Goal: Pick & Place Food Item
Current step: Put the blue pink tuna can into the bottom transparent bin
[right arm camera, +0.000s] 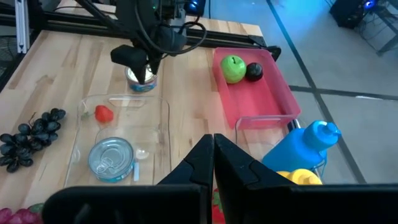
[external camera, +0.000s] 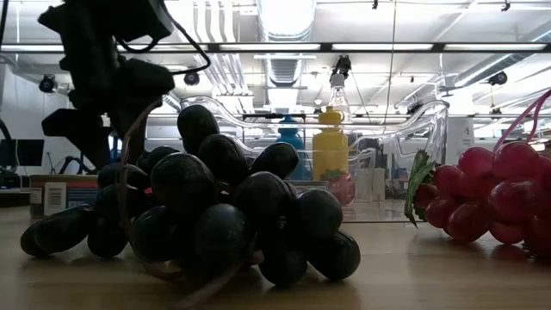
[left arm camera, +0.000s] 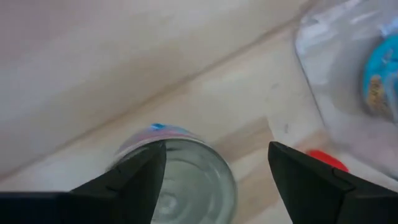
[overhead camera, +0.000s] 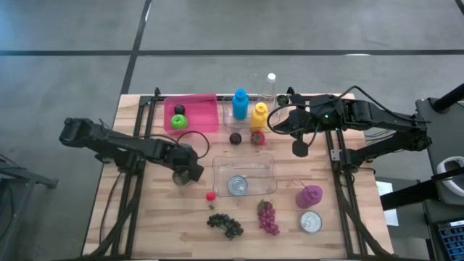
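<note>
Left pincer (overhead camera: 187, 174): fingers spread, just above a tin can (left arm camera: 180, 180) on the worktop (overhead camera: 152, 217), not clamped on it.
Right pincer (overhead camera: 299, 148): fingers pressed together, empty, raised above the back right of the worktop.
Clear container (overhead camera: 243, 176): mid-worktop, just beside the left pincer, with a second can (overhead camera: 238, 185) inside.
Food: strawberry (overhead camera: 211, 196), dark grapes (overhead camera: 225, 225), red grapes (overhead camera: 267, 217) lie in front of the container.
Pink tray (overhead camera: 201, 116): back, holding a green apple (overhead camera: 178, 121).
Left arm: stretched low from the left edge.

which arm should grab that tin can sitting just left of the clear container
Left, most likely. The left gripper hangs right over the tin can with open fingers. The right gripper hovers shut beyond the clear container, near the bottles.
</note>
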Robot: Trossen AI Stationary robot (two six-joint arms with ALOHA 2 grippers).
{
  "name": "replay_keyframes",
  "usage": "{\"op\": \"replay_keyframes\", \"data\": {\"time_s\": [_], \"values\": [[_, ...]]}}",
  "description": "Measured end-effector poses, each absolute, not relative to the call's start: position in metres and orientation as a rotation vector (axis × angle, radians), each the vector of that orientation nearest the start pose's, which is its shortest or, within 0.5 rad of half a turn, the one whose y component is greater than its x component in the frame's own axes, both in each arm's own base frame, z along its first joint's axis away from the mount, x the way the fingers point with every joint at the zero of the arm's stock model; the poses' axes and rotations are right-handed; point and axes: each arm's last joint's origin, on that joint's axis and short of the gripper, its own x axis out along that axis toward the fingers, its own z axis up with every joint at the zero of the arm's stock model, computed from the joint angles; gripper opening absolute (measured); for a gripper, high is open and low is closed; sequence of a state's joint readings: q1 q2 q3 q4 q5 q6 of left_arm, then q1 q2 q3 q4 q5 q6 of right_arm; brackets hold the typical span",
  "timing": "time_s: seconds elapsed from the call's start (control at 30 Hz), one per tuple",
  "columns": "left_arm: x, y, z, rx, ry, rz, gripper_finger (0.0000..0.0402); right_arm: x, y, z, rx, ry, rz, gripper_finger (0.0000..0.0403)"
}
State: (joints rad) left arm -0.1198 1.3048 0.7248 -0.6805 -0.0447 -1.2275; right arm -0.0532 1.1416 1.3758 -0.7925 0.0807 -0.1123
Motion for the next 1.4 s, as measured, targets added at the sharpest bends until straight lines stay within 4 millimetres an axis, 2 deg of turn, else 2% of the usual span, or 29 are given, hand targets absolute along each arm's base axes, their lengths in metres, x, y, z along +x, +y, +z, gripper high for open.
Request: {"op": "replay_keyframes", "data": {"time_s": [0.2,0.43,0.57,0.87,1.2,1.4], "values": [[0.22,-0.026,0.19,-0.906,1.167,0.591,0.0285,0.216,-0.014,0.408,-0.121,0.566,-0.098,0.0008],[0.204,-0.025,0.208,-0.879,1.342,0.767,0.0275,0.216,-0.014,0.408,-0.119,0.566,-0.098,0.0008],[0.2,-0.026,0.212,-0.875,1.379,0.805,0.0239,0.216,-0.014,0.408,-0.117,0.566,-0.099,0.0008],[0.201,-0.029,0.209,-0.869,1.375,0.788,0.0123,0.216,-0.014,0.407,-0.117,0.567,-0.099,0.0008],[0.196,-0.029,0.19,-0.937,1.347,0.853,0.0018,0.216,-0.014,0.408,-0.117,0.557,-0.099,0.0008],[0.195,-0.029,0.191,-0.944,1.35,0.868,0.0005,0.217,-0.014,0.409,-0.119,0.544,-0.1,0.0008]]}}
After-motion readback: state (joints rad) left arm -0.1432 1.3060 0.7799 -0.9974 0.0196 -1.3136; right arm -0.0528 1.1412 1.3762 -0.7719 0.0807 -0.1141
